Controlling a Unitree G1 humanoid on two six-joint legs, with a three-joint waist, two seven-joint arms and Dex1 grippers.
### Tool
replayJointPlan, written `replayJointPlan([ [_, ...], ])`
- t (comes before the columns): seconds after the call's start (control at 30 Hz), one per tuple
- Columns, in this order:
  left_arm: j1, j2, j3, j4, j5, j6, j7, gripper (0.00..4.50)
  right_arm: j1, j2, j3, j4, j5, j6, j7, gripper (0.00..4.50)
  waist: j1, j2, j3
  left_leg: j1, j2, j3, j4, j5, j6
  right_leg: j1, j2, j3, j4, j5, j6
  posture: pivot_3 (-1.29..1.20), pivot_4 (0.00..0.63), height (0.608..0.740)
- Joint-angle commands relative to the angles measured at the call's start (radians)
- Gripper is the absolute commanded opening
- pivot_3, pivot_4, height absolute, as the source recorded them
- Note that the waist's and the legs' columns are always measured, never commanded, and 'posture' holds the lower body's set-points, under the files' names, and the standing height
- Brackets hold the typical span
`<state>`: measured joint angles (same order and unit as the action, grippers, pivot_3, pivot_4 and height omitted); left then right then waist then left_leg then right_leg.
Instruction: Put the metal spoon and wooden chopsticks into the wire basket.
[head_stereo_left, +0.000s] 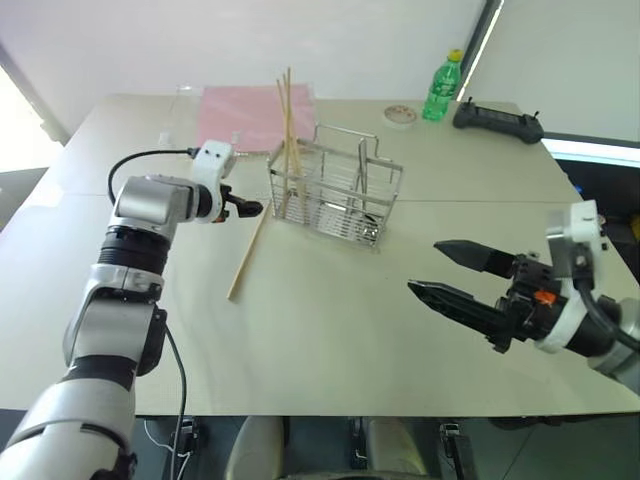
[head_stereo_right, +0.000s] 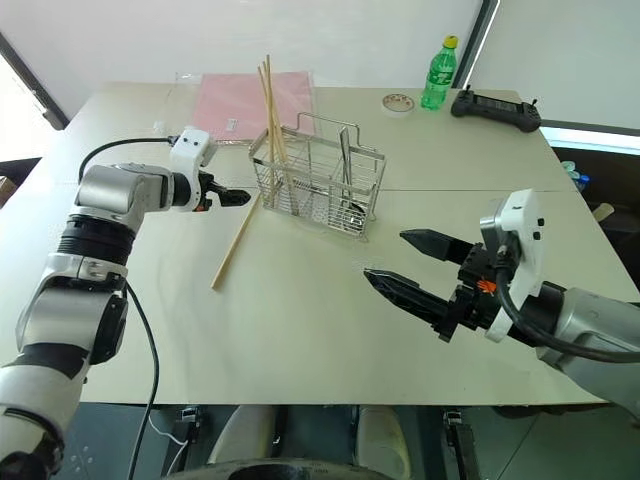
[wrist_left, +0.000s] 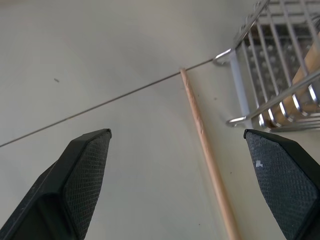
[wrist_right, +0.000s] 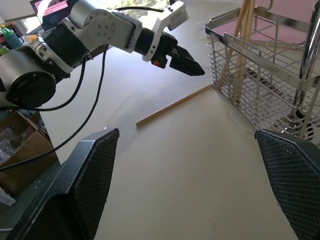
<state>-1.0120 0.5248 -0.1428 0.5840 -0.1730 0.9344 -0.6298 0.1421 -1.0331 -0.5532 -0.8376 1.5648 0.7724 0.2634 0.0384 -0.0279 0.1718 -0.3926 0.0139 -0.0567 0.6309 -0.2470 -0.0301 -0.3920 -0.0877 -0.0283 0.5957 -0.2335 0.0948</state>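
The wire basket (head_stereo_left: 335, 195) stands mid-table. Three wooden chopsticks (head_stereo_left: 288, 125) lean upright in its left end, and the metal spoon (head_stereo_right: 344, 165) stands in its right half. Another chopstick (head_stereo_left: 248, 255) lies flat on the table, running from the basket's left corner toward me. My left gripper (head_stereo_left: 250, 207) hovers open just left of the basket, above that chopstick's far end. In the left wrist view the chopstick (wrist_left: 205, 150) lies between the spread fingers. My right gripper (head_stereo_left: 424, 266) hangs open over the table's right side, apart from everything.
A pink sheet (head_stereo_left: 245, 115) lies behind the basket. A green bottle (head_stereo_left: 441, 88), a roll of tape (head_stereo_left: 400, 116) and a black controller (head_stereo_left: 497, 122) sit along the far right edge. A seam line crosses the tabletop (head_stereo_left: 330, 340).
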Motion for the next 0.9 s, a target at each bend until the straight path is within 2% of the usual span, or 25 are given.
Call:
replayJointPlan([
  [0.03,-0.005,-0.018,-0.016,-0.004,0.029,-0.024,-0.008,4.48,0.006,0.013,-0.027,-0.034,0.014,-0.036,-0.016,4.47,0.002,0.0,0.0,0.0,0.0,0.0,0.0,0.0,0.0,0.0,0.0,0.0,0.0,0.0,0.0,0.0,0.15,0.721],
  [0.33,-0.091,-0.105,-0.022,0.237,0.1,-0.14,0.007,4.48,0.049,-0.001,-0.059,-0.057,0.035,-0.046,-0.022,4.47,0.002,0.0,0.0,0.0,-0.001,0.0,0.0,0.0,0.0,0.0,-0.001,0.0,-0.001,0.0,0.0,0.0,0.15,0.721],
  [0.57,-0.157,-0.138,-0.04,0.393,0.156,-0.171,-0.017,4.48,0.07,0.001,-0.069,-0.071,0.04,-0.055,-0.034,4.47,0.002,0.0,0.0,0.0,-0.001,0.0,0.001,0.0,0.0,0.001,-0.001,0.0,0.0,0.0,0.0,0.0,0.15,0.721],
  [0.67,-0.169,-0.144,-0.036,0.433,0.171,-0.182,-0.028,3.62,0.079,0.004,-0.071,-0.076,0.043,-0.06,-0.042,4.47,0.001,0.001,-0.001,0.0,-0.001,0.0,0.001,0.0,0.0,0.001,-0.001,0.0,0.0,0.0,0.0,0.0,0.15,0.721],
  [0.9,-0.179,-0.147,-0.021,0.468,0.187,-0.18,-0.025,0.2,0.097,0.002,-0.079,-0.074,0.042,-0.067,-0.04,4.47,0.003,0.001,-0.001,0.0,-0.001,0.0,0.0,0.0,0.0,0.001,-0.001,0.0,-0.001,0.0,0.0,0.0,0.15,0.721],
])
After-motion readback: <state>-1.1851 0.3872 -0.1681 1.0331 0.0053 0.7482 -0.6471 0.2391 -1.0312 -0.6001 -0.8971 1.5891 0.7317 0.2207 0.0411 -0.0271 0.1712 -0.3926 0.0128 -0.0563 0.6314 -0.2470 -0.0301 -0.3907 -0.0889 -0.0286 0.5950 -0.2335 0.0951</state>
